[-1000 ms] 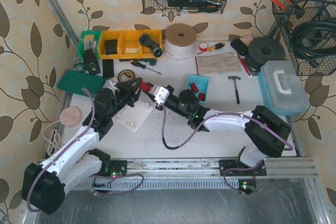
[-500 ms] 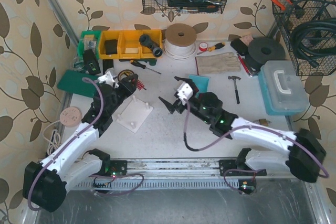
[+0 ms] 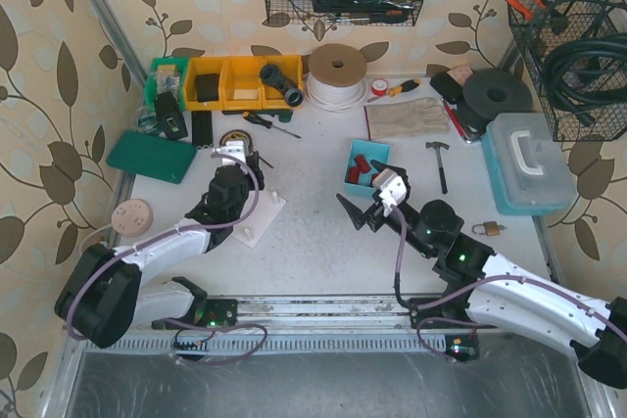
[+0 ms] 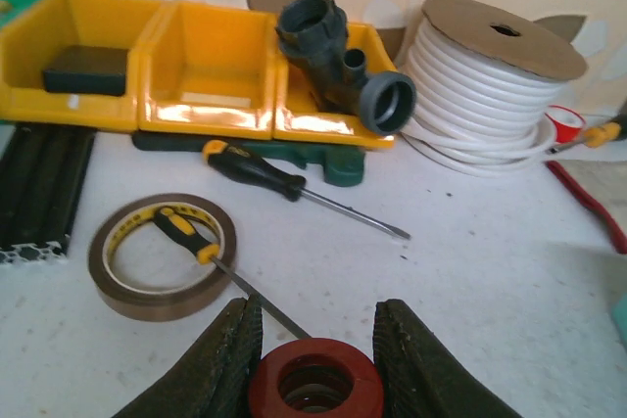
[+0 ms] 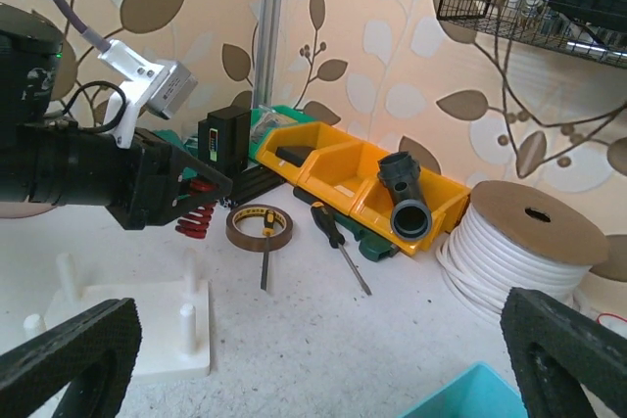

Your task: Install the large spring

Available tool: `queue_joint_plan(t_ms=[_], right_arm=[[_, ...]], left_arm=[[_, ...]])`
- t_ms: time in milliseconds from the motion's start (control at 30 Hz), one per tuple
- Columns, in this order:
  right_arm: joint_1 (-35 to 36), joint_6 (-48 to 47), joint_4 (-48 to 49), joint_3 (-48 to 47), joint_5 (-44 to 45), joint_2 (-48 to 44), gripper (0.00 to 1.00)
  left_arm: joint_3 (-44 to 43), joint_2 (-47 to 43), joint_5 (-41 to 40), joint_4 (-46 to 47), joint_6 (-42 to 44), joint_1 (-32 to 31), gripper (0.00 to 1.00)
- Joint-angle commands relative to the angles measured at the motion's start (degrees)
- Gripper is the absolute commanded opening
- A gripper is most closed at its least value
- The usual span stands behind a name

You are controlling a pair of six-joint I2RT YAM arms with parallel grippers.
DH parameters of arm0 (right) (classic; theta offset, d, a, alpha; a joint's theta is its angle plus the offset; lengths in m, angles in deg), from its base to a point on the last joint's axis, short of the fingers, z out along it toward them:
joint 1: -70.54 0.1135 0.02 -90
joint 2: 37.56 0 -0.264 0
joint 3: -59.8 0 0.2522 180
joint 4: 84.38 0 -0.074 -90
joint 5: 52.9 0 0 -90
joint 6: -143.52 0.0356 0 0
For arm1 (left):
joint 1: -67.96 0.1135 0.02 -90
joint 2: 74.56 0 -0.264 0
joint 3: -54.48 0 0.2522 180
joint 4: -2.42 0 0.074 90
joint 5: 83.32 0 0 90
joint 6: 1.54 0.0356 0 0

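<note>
The large spring (image 4: 314, 385) is red and coiled. My left gripper (image 4: 313, 354) is shut on it, and its open end faces the left wrist camera. In the right wrist view the spring (image 5: 195, 209) hangs tilted from the black fingers (image 5: 192, 176), well above the table behind the white base plate (image 5: 137, 345). Upright pegs (image 5: 186, 325) stand on that plate. From above, the left wrist hides the spring beside the plate (image 3: 263, 224). My right gripper (image 3: 359, 213) stands wide open and holds nothing, to the right of the plate.
A brown tape roll (image 4: 162, 256) with a small screwdriver across it lies ahead of the spring, near a longer screwdriver (image 4: 299, 190). Behind are yellow bins (image 4: 196, 70), a black pipe fitting (image 4: 343, 61) and a white cord spool (image 4: 490, 85). A blue tray (image 3: 367, 162) and a padlock (image 3: 487, 229) lie near the right arm.
The right gripper let go of the spring, opened wide and drew back to the near right. The left gripper kept the spring and moved nearer and lower beside the plate.
</note>
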Motion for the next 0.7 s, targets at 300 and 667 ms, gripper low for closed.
queue_joint_plan(t_ms=[300, 667], right_arm=[[-0.2, 0.7, 0.8, 2.2, -1.6, -3.0, 0.98], [-0.4, 0.2, 1.6, 2.5, -1.4, -2.9, 0.97]], left_arm=[[1.5, 8.2, -5.3, 18.0, 4.8, 3.2, 0.0], [3.9, 8.1, -3.2, 18.2, 4.0, 3.6, 0.0]])
